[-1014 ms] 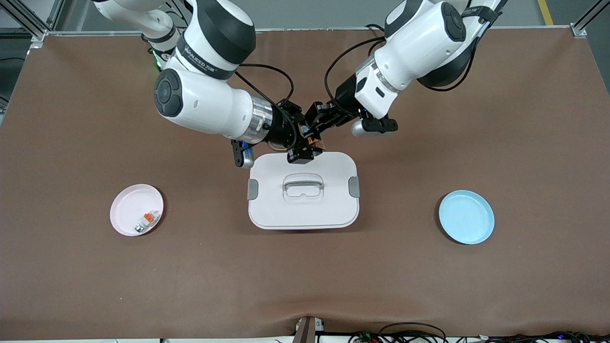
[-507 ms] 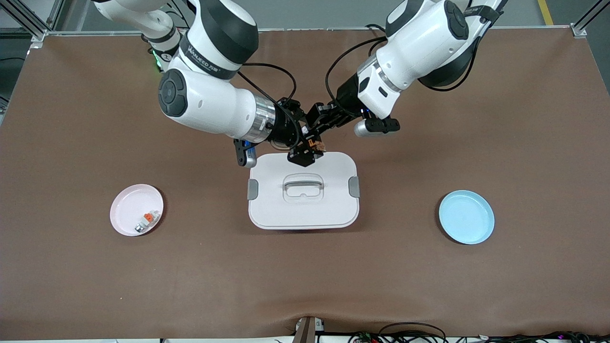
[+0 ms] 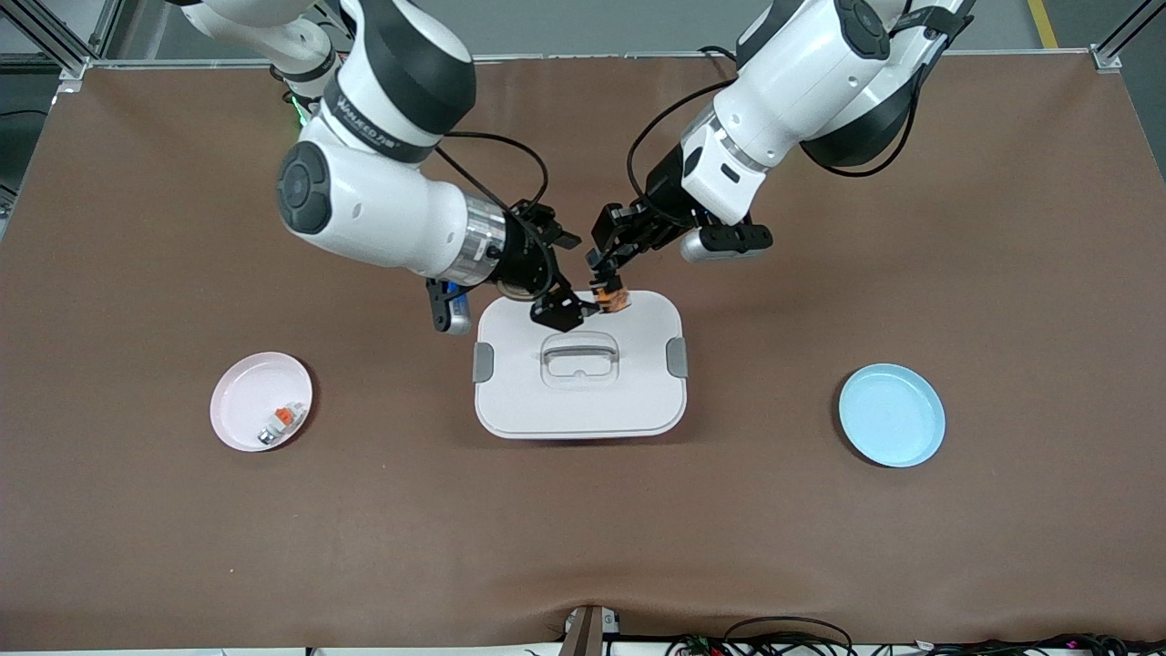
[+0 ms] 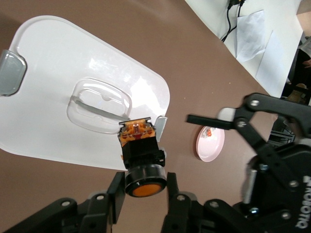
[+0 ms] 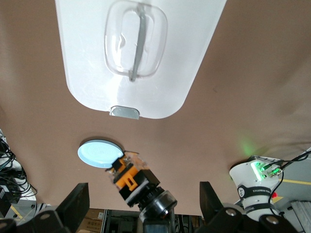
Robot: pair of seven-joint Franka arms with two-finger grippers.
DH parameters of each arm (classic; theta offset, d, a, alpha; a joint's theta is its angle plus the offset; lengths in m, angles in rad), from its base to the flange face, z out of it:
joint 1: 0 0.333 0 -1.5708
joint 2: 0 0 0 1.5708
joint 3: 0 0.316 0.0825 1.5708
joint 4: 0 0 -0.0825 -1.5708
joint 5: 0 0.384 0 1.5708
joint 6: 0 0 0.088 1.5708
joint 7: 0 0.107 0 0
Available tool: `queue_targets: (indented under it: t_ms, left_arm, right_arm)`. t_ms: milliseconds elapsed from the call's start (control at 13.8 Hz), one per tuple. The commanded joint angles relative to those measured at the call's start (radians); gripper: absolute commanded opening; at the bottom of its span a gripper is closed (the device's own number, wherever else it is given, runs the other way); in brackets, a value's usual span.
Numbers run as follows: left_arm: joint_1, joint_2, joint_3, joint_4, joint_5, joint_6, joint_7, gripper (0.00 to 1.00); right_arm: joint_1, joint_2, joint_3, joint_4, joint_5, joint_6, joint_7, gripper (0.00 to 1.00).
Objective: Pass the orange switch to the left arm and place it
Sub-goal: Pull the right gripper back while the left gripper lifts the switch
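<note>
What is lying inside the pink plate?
In the pink plate, toward the right arm's end of the table, lies one small whitish-silver piece with an orange tab. Nothing else shows there; its underside is hidden.

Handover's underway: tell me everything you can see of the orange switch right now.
The orange switch is a small black, roughly cylindrical part with a round orange button at one end and an orange terminal block at the other. It looks plastic. The left gripper holds it by the button end, over the box lid's edge. The right gripper, jaws open, has released it.

A brown-covered table [image 3: 1002, 510] – metal frame posts [image 3: 55, 36] at its corners.
</note>
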Motion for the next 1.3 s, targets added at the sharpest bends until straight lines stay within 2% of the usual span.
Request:
queue_targets:
  t_ms: [0,290,435,652,1232]
  left_arm:
    - [-0.002,-0.006,0.002,0.003,0.066,-0.064,-0.022,0.00]
    - [-0.005,-0.005,0.002,-0.001,0.086,-0.090,-0.034,0.00]
    - [-0.003,-0.006,0.002,0.000,0.086,-0.098,-0.034,0.00]
    - [-0.002,-0.006,0.002,0.000,0.088,-0.106,-0.034,0.00]
    - [0.009,-0.028,0.002,0.006,0.149,-0.238,-0.034,0.00]
  right_arm:
    - [-0.052,-0.010,0.010,0.007,-0.030,-0.057,-0.087,1.00]
    - [-0.084,-0.010,0.008,0.006,-0.035,-0.085,-0.152,1.00]
    - [-0.086,-0.010,0.010,0.004,-0.082,-0.085,-0.187,1.00]
    - [-0.113,-0.010,0.010,-0.002,-0.099,-0.097,-0.256,1.00]
    - [-0.164,-0.011,0.008,-0.028,-0.220,-0.178,-0.456,1.00]
